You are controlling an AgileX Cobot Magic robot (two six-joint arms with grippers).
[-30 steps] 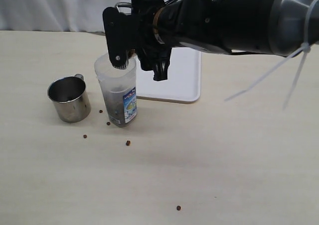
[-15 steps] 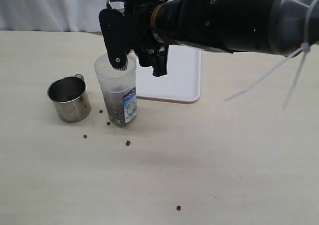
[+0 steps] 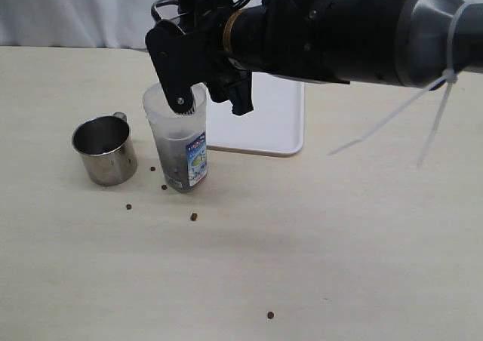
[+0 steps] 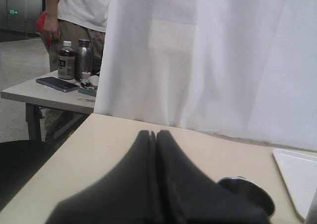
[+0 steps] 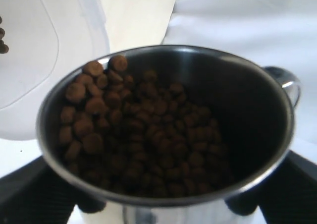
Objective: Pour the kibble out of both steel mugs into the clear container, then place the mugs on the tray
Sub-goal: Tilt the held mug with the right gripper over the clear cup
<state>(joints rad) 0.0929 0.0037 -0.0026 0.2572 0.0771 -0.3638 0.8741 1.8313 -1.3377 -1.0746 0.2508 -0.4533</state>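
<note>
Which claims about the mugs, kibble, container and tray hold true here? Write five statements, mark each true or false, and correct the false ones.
1. The held mug in the right gripper is empty. False: it is full of kibble.
2. The other mug stands upright on the table, beside the clear container. True.
3. One mug sits on the tray. False: one is held above the container and one is on the table.
4. Stray pellets lie on the table. True.
5. The jaws of the left gripper are shut on nothing. True.
</note>
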